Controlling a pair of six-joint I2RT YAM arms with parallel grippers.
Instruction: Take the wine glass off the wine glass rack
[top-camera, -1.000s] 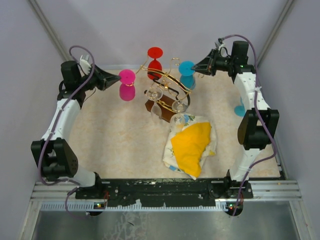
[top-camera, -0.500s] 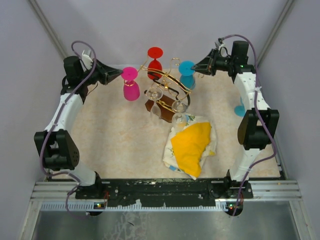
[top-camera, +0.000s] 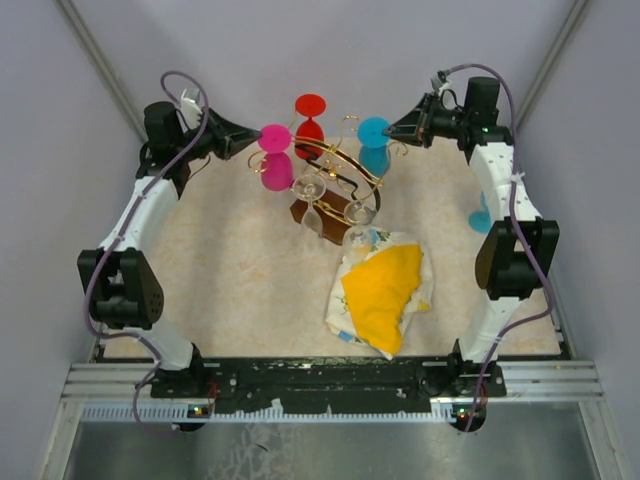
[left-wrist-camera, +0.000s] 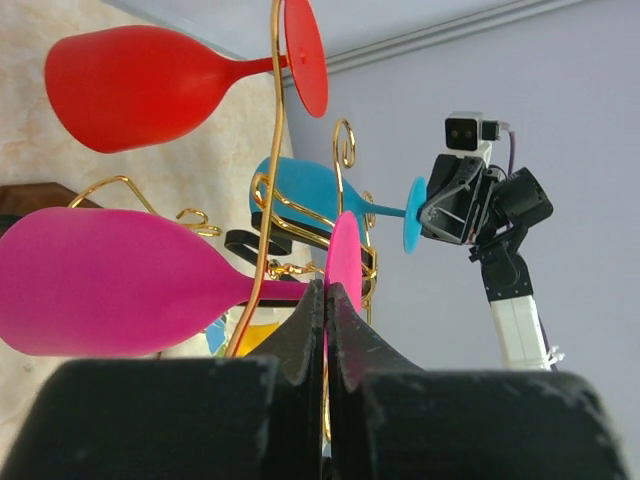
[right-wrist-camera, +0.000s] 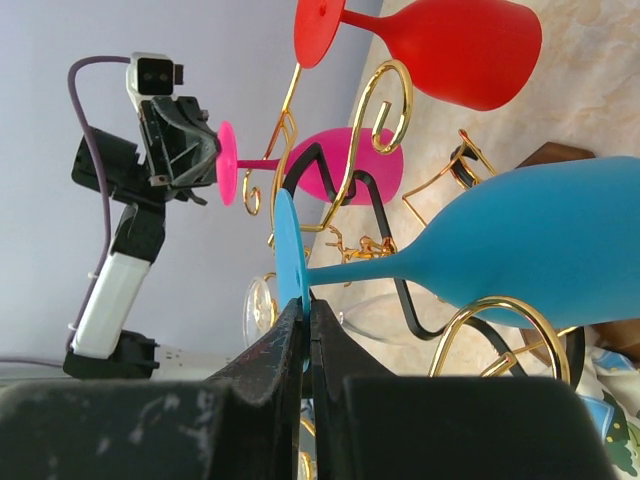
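The gold wire wine glass rack (top-camera: 338, 160) stands on its dark wooden base (top-camera: 322, 210) at the back middle. My left gripper (top-camera: 261, 140) is shut on the foot of a pink wine glass (top-camera: 277, 170), held bowl down at the rack's left side. In the left wrist view the pink foot (left-wrist-camera: 346, 262) sits between my shut fingers (left-wrist-camera: 312, 310) and a gold arm crosses the stem. My right gripper (top-camera: 391, 132) is shut on the foot of a blue wine glass (top-camera: 376, 158); its foot (right-wrist-camera: 288, 245) is pinched at my right gripper (right-wrist-camera: 308, 308). A red wine glass (top-camera: 310, 120) hangs on the rack's far side.
Two clear glasses (top-camera: 309, 190) (top-camera: 358, 214) hang low on the rack's front. A yellow and floral cloth (top-camera: 385, 288) lies in front of the rack. Another blue object (top-camera: 481, 216) stands by the right arm. Grey walls close the back and sides.
My left gripper has carried the pink glass right and toward the back, up to the rack's left arm. The right gripper and the blue glass have stayed still.
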